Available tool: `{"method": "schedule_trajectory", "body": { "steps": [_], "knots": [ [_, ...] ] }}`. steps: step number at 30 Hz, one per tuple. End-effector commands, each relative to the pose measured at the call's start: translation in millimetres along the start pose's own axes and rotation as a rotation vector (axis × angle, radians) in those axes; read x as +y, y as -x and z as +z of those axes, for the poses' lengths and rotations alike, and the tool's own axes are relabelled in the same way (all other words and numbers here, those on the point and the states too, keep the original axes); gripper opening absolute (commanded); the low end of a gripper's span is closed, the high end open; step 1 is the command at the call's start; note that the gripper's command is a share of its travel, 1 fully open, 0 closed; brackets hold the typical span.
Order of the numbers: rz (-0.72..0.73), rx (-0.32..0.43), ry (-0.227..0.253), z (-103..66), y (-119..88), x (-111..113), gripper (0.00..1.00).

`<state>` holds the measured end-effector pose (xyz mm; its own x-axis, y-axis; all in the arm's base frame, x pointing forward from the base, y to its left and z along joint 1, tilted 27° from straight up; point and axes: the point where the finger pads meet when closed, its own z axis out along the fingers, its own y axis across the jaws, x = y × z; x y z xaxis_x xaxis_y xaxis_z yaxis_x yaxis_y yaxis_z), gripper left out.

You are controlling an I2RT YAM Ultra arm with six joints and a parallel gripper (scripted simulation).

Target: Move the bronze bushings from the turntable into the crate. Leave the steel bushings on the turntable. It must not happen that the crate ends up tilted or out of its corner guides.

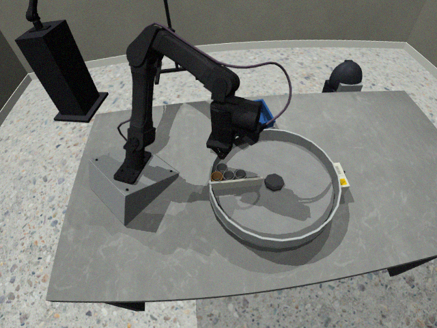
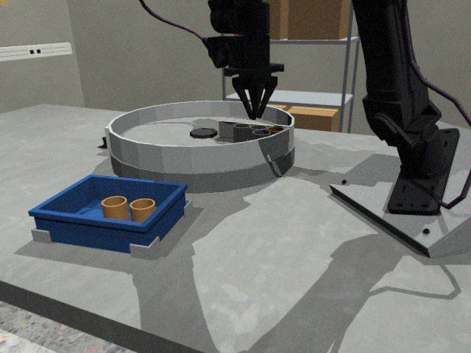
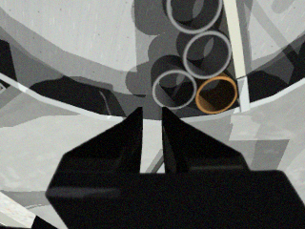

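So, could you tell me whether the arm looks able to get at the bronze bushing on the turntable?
Probably yes: the gripper hangs empty nearby and nothing covers the bronze bushing, though steel bushings, the divider and the rim crowd it.
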<state>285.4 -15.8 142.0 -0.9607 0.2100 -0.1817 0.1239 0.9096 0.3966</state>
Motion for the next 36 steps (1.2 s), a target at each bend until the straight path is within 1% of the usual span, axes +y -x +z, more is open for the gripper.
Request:
{"method": "schedule_trajectory", "body": {
  "steps": [1, 15, 19, 21, 23, 36],
  "knots": [
    [-0.001, -0.034, 0.001, -7.3, 4.8, -1.4, 0.15],
    [-0.001, -0.034, 0.001, -7.2, 4.8, -1.5, 0.15],
    [0.003, -0.017, 0.005, -2.4, 6.5, -6.7, 0.15],
    [0.002, -0.020, 0.002, -3.0, 7.7, -8.7, 0.15],
    [-0.008, -0.040, -0.001, -8.4, 8.6, -6.5, 0.15],
    [-0.005, -0.041, -0.001, -9.1, 8.2, -6.2, 0.15]
  ]
}}
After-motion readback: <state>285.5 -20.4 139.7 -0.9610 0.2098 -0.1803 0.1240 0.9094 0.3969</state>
